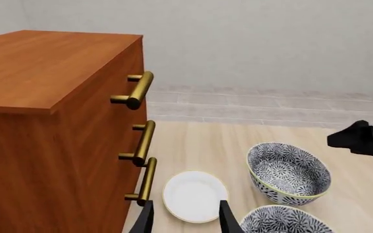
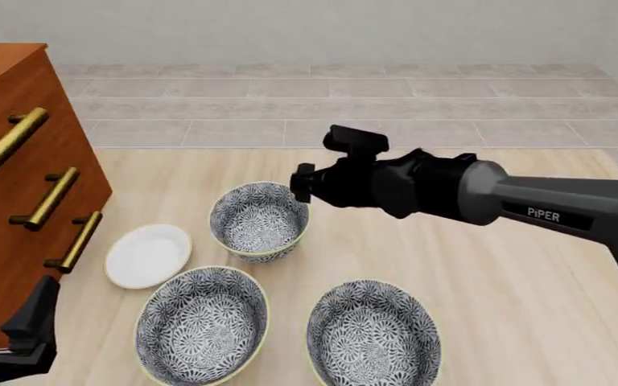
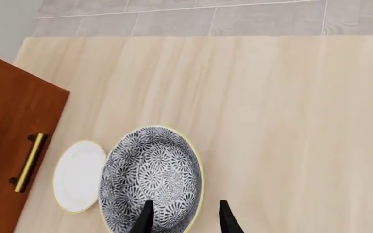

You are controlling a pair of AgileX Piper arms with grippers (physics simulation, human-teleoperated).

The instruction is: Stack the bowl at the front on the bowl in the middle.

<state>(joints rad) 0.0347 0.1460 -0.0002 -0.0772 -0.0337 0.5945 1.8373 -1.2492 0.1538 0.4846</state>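
The table (image 2: 502, 265) is pale wood. A big brown cabinet (image 2: 9, 201) stands at its left edge, with three gold handles (image 2: 9, 138) on its front.

The right arm (image 2: 545, 205) is grey and black. It reaches in from the right side, across the table.

Three flowery bowls sit on the table. The bowl at the front (image 2: 258, 219) is the one farthest from the near edge, about in the middle of the table. The bowl in the middle (image 2: 202, 326) sits upright close to the near edge, on the left. A third bowl (image 2: 373, 338) sits just beside it on the right, also at the near edge. None of the bowls is inside another.

A small white plate (image 2: 148, 255) lies flat between the cabinet and the bowls.

The right gripper (image 3: 185, 219) hangs over the bowl at the front. Its jaws are spread apart, one finger over the inside of the bowl and one outside its rim. It is not squeezing the bowl.

The left gripper (image 1: 185, 218) is at the near left corner of the table. Its jaws are spread apart too, with nothing between them.
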